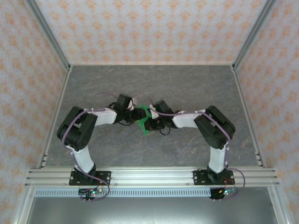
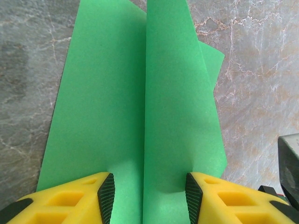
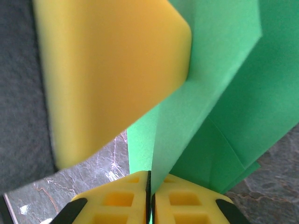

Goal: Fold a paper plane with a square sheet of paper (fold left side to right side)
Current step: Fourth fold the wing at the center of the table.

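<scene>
On the grey marbled table (image 1: 154,84), the left arm (image 1: 81,128) and the right arm (image 1: 215,126) bend inward from their bases and meet near the middle, with the green paper (image 1: 143,120) lying between their wrists. That paper is partly folded: in the left wrist view it shows two long panels meeting along a straight centre crease, with a further layer poking out at its right edge, and it reaches past the fingers on both sides. The left gripper (image 2: 149,191) stands partly open over it, with a clear gap between the jaws. Its black pads (image 2: 106,196) sit either side of the crease, and nothing is clamped between them. The right gripper (image 3: 149,179) is pressed closed, its two yellow fingers pinching a thin edge of the paper that rises from between them. A blurred yellow finger (image 3: 112,70) of the left gripper sits just beside that raised flap.
</scene>
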Available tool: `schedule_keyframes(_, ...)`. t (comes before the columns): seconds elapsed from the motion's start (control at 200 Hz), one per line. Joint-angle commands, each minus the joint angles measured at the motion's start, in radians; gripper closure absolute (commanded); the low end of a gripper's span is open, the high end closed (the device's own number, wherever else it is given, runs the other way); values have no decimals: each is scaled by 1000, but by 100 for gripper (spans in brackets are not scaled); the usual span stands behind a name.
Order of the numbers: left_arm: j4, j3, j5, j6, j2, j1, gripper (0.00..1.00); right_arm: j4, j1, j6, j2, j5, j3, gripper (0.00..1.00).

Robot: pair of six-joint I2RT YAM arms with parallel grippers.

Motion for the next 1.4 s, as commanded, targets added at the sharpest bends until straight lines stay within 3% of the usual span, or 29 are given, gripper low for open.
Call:
schedule_keyframes(0.0,-42,7,-66,16,32,10,52,4,-1,4,9,-5,-5,86)
schedule_keyframes(0.936,-44,6,-69,15,50,11,54,8,-5,1,-138,37,-55,67)
schedule_keyframes(1.196,-46,4,-68,15,49,10,54,23,-90,17,-250,7,-122,64)
schedule_keyframes(1.396,-44,0,-70,13,48,11,54,107,-159,87,-214,-46,-92,64)
